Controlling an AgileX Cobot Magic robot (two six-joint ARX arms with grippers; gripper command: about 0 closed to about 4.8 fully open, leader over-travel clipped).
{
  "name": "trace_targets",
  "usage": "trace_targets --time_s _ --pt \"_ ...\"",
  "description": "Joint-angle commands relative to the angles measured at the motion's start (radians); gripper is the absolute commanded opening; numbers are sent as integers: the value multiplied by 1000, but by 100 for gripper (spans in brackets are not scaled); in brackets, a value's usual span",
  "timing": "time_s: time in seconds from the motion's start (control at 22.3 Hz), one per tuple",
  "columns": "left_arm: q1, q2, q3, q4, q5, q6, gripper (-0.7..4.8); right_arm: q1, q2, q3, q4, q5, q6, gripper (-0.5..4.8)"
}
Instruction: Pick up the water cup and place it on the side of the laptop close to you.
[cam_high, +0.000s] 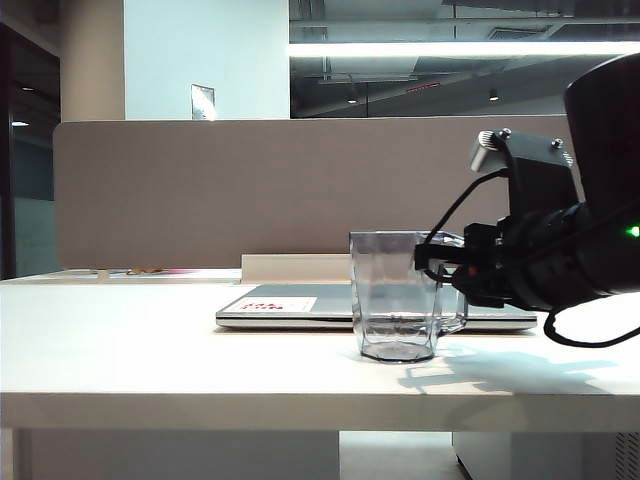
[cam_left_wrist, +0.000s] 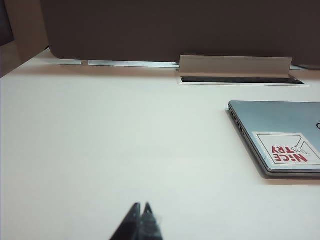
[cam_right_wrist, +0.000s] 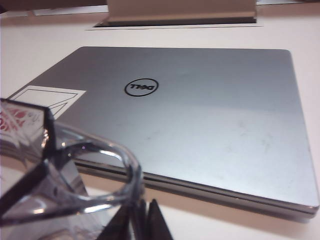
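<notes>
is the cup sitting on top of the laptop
No, the cup stands on the table, in front of the closed laptop.

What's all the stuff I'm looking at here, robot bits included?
water cup: one, clear greyish, standing on the table in front of the laptop's near edge.
laptop: one, silver-grey, closed, flat on the table behind the cup.
sticker: one, white and red, on a corner of the laptop lid.
table: one, white.
partition: one, grey-brown, behind the table.
right pincer: one, black, at the cup's handle.
left pincer: one, black, shut, over bare table away from the laptop.
</notes>
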Motion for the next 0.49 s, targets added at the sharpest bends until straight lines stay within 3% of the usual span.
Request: trace_targets --time_s 0.04,0.22,0.49 --pt "-2 1 1 14 6 0 -4 18 -5 1 24 -3 3 69" --pt "-2 1 1 14 6 -4 -4 31 -6 -1 25 10 1 108" --pt "-2 1 1 14 6 -25 -4 34 -6 -41 69 59 -1 109"
